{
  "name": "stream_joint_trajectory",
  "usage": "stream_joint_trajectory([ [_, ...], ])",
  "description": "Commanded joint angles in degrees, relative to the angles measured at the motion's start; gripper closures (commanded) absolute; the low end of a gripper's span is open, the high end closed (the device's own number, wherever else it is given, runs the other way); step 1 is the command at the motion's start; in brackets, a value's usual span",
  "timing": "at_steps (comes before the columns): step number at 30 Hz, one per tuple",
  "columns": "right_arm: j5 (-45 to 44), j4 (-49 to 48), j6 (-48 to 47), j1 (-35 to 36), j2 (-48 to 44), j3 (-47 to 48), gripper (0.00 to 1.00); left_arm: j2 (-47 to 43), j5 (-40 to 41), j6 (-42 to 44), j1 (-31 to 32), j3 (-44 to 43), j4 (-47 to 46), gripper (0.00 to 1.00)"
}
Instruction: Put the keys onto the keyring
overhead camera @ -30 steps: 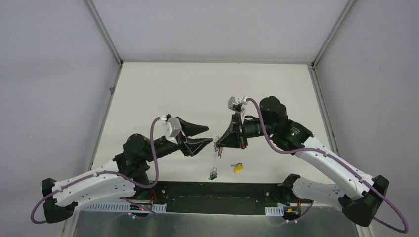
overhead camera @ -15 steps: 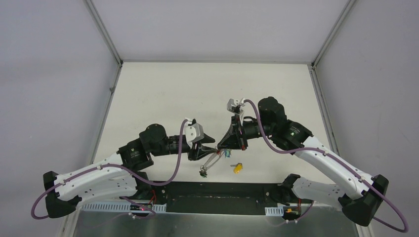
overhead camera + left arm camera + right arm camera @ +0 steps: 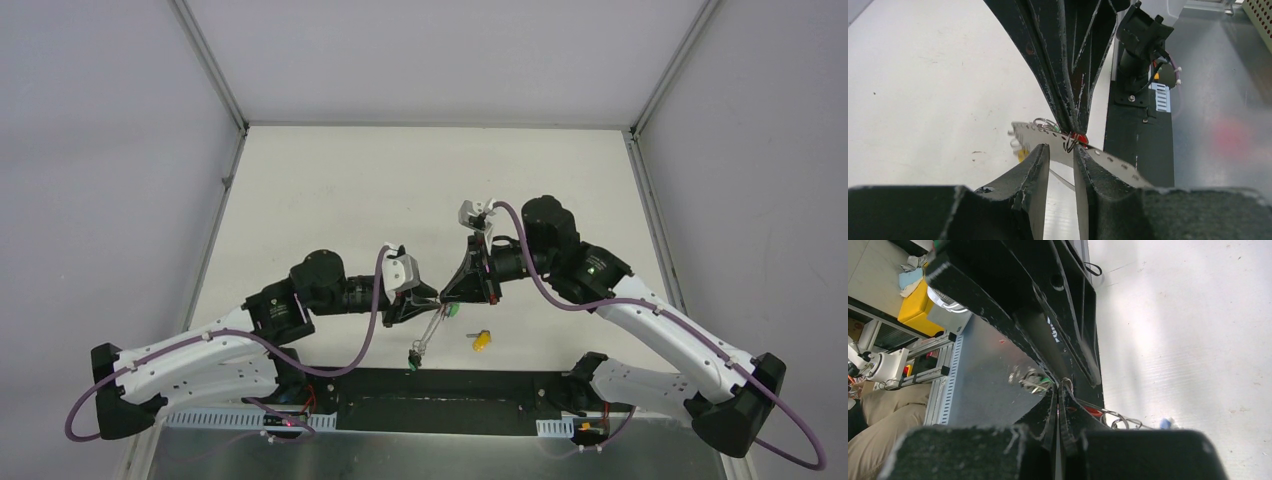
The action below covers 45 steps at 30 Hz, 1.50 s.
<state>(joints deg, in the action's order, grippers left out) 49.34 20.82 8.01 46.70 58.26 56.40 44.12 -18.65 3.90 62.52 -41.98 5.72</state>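
Observation:
My right gripper (image 3: 443, 296) is shut on the keyring (image 3: 428, 335), a thin grey band hanging slantwise down to a small dark and green key (image 3: 412, 357) near the table. A green-headed key (image 3: 452, 312) dangles just under the grip. My left gripper (image 3: 424, 299) faces it tip to tip. In the left wrist view the left gripper (image 3: 1061, 150) is open with a narrow gap. The perforated keyring band (image 3: 1108, 161) crosses just beyond its tips, with a red key head (image 3: 1079, 137) beside the pinch. A yellow key (image 3: 482, 340) lies on the table.
The black base strip (image 3: 440, 385) and the metal ledge (image 3: 420, 440) run along the near edge, just below the hanging keys. White walls enclose the pale table (image 3: 430, 190) on three sides. Purple cables (image 3: 375, 290) loop over both arms.
My left gripper has moved right up to the right gripper's tips, rolled over, and narrowed its jaws. The hanging keyring has swung. The right arm has held still.

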Motion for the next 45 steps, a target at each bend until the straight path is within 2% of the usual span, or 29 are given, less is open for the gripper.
stream_joint_trajectory([
  [1, 1.9, -3.9, -0.3, 0.1, -0.1, 3.4, 1.00, 1.7, -2.6, 0.7, -0.3, -2.3, -2.0, 0.77],
  [7, 1.6, -3.9, -0.4, 0.1, -0.2, 2.9, 1.00, 1.0, -1.9, 0.0, -0.4, -1.4, -4.8, 0.88],
  [11, 1.5, -3.9, -0.5, 0.1, -0.1, 2.8, 1.00, -0.7, -1.9, -0.8, -0.3, -0.5, -5.6, 0.89],
  [14, 1.5, -3.9, -0.6, 0.1, 0.0, 2.9, 1.00, -1.3, -1.5, -1.1, -0.4, -0.1, -7.6, 0.84],
  [18, 1.5, -3.9, -0.6, 0.1, 0.1, 3.1, 1.00, -1.3, -1.6, -1.3, -0.3, -0.1, -8.1, 0.86],
  [23, 1.1, -3.9, -0.6, 0.1, -0.2, 3.0, 1.00, -0.5, -2.5, -0.9, -0.4, -0.4, -8.0, 0.98],
  [33, -0.2, -3.9, -0.4, 0.1, -0.6, 3.1, 1.00, -0.6, -1.6, -1.2, -0.4, -0.6, -6.4, 1.00],
  [34, -0.7, -3.9, -0.3, 0.1, -0.8, 3.0, 0.97, -0.7, -1.1, -1.5, -0.4, -0.6, -6.4, 1.00],
  [38, -3.5, -3.9, -0.2, 0.1, -2.2, 2.1, 0.60, -2.0, 1.3, -2.9, -0.3, 0.4, -7.4, 1.00],
  [41, -5.1, -4.0, -0.1, 0.1, -3.2, 1.6, 0.52, -3.7, 3.0, -3.7, -0.4, 2.1, -9.7, 1.00],
  [45, -5.1, -4.2, 0.2, 0.1, -3.2, 1.1, 0.51, -6.0, 5.0, -3.8, -0.3, 4.3, -12.1, 1.00],
])
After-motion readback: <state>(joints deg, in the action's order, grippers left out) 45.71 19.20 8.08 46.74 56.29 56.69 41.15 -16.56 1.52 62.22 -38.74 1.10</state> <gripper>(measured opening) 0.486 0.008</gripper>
